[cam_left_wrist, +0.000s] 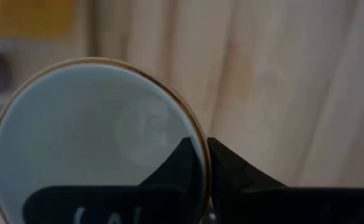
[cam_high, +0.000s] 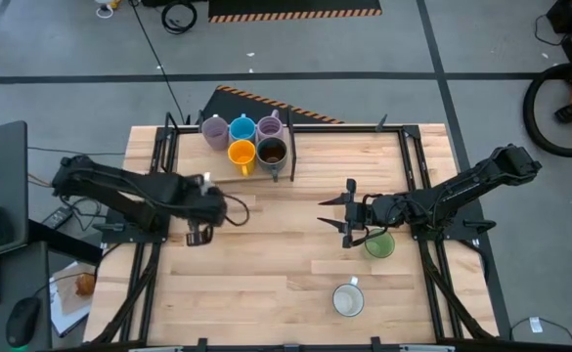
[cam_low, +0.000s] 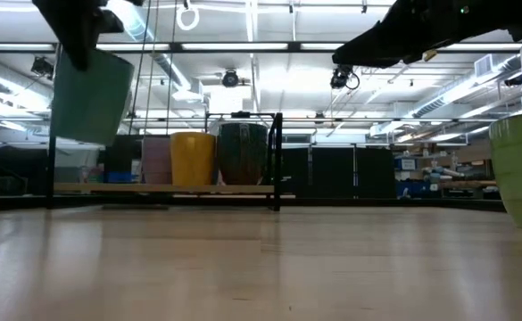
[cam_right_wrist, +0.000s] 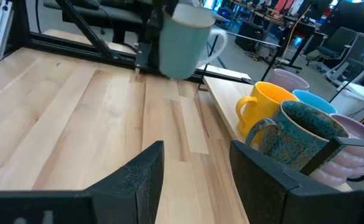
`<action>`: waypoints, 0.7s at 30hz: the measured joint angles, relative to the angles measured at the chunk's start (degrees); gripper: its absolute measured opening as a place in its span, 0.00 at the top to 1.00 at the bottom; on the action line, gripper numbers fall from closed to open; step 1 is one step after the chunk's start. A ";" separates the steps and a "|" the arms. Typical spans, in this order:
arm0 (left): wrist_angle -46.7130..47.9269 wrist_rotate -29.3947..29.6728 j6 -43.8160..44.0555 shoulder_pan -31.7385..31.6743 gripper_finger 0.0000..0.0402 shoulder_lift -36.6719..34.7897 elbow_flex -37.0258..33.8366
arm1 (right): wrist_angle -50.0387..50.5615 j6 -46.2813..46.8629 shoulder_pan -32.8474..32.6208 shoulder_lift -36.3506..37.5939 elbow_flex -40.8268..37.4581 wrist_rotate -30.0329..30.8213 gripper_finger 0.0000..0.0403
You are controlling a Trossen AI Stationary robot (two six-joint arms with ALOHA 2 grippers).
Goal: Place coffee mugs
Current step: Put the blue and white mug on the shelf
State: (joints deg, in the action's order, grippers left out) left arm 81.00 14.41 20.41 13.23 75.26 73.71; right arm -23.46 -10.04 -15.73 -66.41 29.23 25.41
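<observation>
A mint-green coffee mug (cam_right_wrist: 185, 40) hangs in the air over the table's left part, with my left gripper (cam_left_wrist: 203, 162) shut on its rim. In the high view the left arm (cam_high: 207, 205) covers it. Five mugs stand on a black-framed rack (cam_high: 290, 147) at the far edge: two lilac (cam_high: 214, 130), a blue (cam_high: 242, 128), an orange (cam_high: 242, 154) and a speckled blue-green. My right gripper (cam_high: 342, 213) stands open at mid-table, pointing toward the left arm. A green mug (cam_high: 378, 244) stands on its base under the right arm. A white mug (cam_high: 348, 299) stands near the front edge. My left gripper pinches the mint-green mug's rim wall (cam_left_wrist: 197, 134), one finger (cam_left_wrist: 182, 165) inside the mug and one (cam_left_wrist: 231, 171) outside. The fingers come from above, pointing steeply down. The mug hangs below them, mouth up, lifted clear of the table (cam_low: 91, 94).
Black metal rails (cam_high: 413, 176) run along the table's left and right sides. Bare wood lies between the two arms and in front of the rack. The rack's black post (cam_low: 278, 160) stands just right of the speckled blue-green mug.
</observation>
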 joint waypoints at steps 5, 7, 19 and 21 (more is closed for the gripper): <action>0.03 1.93 -0.06 -6.90 0.92 -3.08 0.02 | -0.52 -0.11 0.00 0.00 0.00 -0.02 0.53; 0.38 1.97 -1.52 -10.60 0.92 -3.33 0.02 | -0.60 -0.21 0.00 0.00 0.00 -0.02 0.53; -1.98 -0.48 -19.85 -31.68 0.92 -3.38 0.02 | -0.58 -0.39 0.00 0.00 0.00 -0.04 0.53; -3.10 -2.19 -22.31 -34.62 0.92 -3.38 0.02 | -0.17 -0.19 0.00 0.00 0.00 -0.04 0.53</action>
State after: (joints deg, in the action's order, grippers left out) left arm 77.91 12.23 -1.90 -21.39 71.88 73.73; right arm -23.63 -10.24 -15.73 -66.41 29.23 25.36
